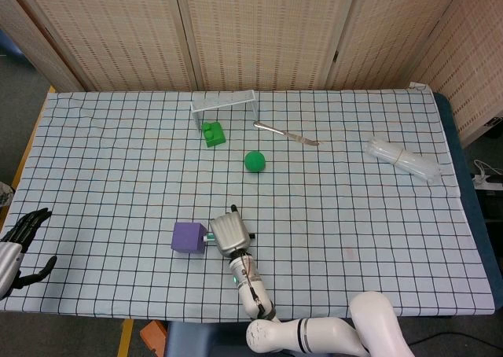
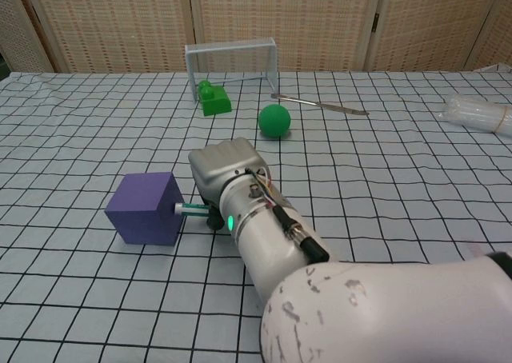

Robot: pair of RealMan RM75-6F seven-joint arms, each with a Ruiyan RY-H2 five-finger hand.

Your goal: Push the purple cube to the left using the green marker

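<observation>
Right hand [image 2: 226, 171] grips green marker [image 2: 190, 209], tip touching purple cube [image 2: 145, 209]; no writing readable. Left hand [image 1: 20, 245] spread, holding nothing.

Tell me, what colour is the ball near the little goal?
Green ball, clearest in the chest view.

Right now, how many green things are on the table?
3: a green block by the small goal, a green ball mid-table, and the green marker held by the right robot hand against the purple cube. None seem hidden.
</observation>
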